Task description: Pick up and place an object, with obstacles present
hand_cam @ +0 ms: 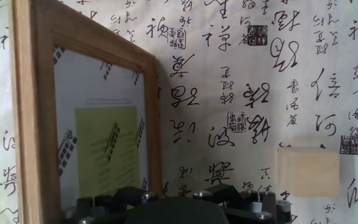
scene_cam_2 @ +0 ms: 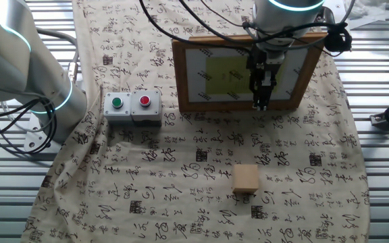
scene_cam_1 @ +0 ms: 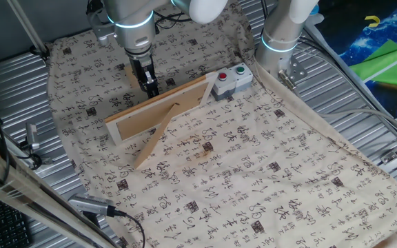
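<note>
The small tan wooden block (scene_cam_2: 246, 179) lies on the patterned cloth in front of the picture frame (scene_cam_2: 245, 71). In the hand view the block (hand_cam: 308, 172) is at the lower right and the frame (hand_cam: 151, 124) fills the left. My gripper (scene_cam_2: 261, 101) hangs over the frame's lower edge, above and slightly right of the block, apart from it. In the one fixed view my gripper (scene_cam_1: 150, 86) is just behind the frame's brown back (scene_cam_1: 160, 110), whose slanted prop leg (scene_cam_1: 154, 143) rests on the cloth. Only the hand's dark body (hand_cam: 173, 208) shows in the hand view, with no fingertips.
A grey box with a green and a red button (scene_cam_2: 133, 106) stands left of the frame; it also shows in the one fixed view (scene_cam_1: 231, 79). A second arm's base (scene_cam_1: 281, 34) stands at the cloth's edge. Ribbed metal (scene_cam_2: 383, 189) surrounds the cloth.
</note>
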